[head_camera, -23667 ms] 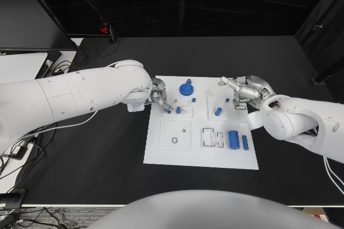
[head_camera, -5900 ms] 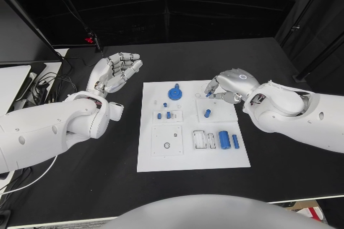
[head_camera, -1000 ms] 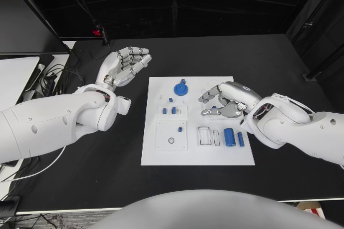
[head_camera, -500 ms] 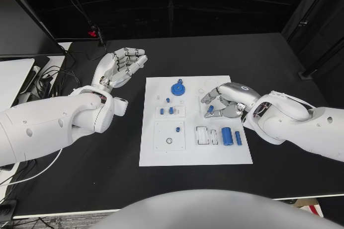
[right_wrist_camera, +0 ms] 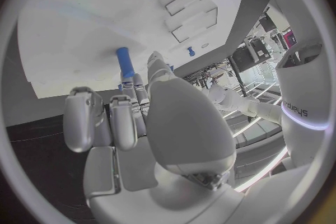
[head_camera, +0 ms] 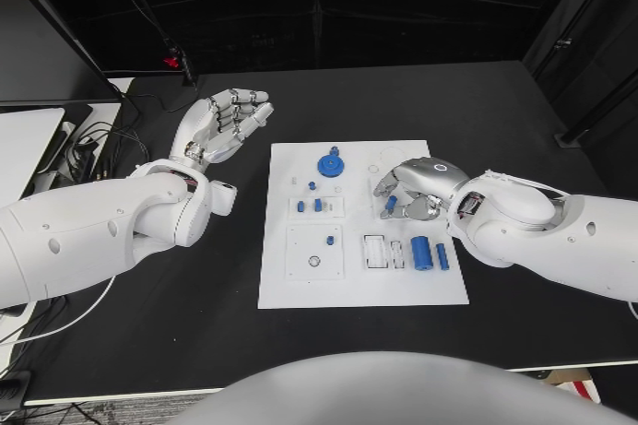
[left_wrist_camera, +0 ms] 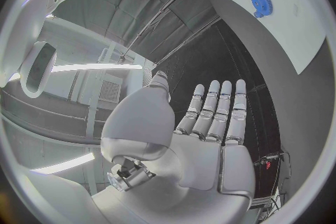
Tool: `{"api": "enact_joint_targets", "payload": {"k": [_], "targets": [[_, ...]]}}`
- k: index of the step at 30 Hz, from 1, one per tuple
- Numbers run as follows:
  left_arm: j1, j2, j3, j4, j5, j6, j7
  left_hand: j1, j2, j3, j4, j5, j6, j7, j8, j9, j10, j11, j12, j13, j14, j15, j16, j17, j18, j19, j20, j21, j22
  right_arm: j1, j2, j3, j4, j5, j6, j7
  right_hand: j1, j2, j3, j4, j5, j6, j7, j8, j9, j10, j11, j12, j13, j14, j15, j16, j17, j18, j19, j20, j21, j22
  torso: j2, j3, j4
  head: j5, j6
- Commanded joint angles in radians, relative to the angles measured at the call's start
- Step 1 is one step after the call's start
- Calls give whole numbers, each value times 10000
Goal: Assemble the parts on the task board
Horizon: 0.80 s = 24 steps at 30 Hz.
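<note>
White plate, blue pieces: the task board [head_camera: 359, 291] lies in the middle of the black table [head_camera: 532, 130], and I judge the job partly done at most. A blue gear [head_camera: 331, 165] sits near the board's far edge, and small blue pegs [head_camera: 310, 205] stand in a block just nearer me. A large blue cylinder [head_camera: 420, 252] and a slimmer blue bar [head_camera: 442, 254] lie loose near the right edge beside a frame of empty slots [head_camera: 384, 253], so those look unplaced.

My right hand [head_camera: 416, 189] hangs over the board's right half, fingers curled down around a small blue peg [right_wrist_camera: 125, 62]. The right wrist view shows the fingertips at the peg, but I cannot tell whether they grip it or only touch it. My left hand [head_camera: 226, 121] is off the board, well to its left, raised with palm open and fingers straight and close together, holding nothing.

Matte black tabletop surrounds the board, dark curtains hang behind, and cables trail at the table's left edge.
</note>
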Motion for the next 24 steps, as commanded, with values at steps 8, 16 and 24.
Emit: {"api": "enact_joint_targets", "payload": {"k": [8,16,24], "targets": [[3,0,9,2,7,72,396,0,94,-68,4,39,-27,1169,72,-15,-69,-4,47,-10,-63,14,53,-18,-24,76,-5,20,-23,6,66,2,-21,-849,498,-977,356,112,250,7,30,346,-100,117,36,-7,-49,84,13,699,-107,12,886,136,59,-101,-67,1742,-10,-3,2,-8,0],[-1,5,9,-8,7,76,390,6,107,-74,2,43,-27,1168,81,-14,-68,-5,59,-9,-61,14,66,-26,-25,77,-5,20,-30,-11,109,2,-14,-952,793,-1127,429,274,348,97,29,866,-211,319,101,646,-135,353,50,709,-145,38,922,129,74,-131,-43,1755,-8,-1,8,-14,0],[-5,-3,9,-5,7,70,376,7,110,-75,2,43,-27,1168,83,-14,-68,-5,61,-9,-61,14,69,-28,-25,77,-5,20,-31,-19,146,2,-33,-1376,772,-1160,739,502,503,92,30,1818,-446,732,254,1761,-427,683,49,745,-362,122,1077,84,176,-294,155,1848,-2,0,10,10,0]]}}
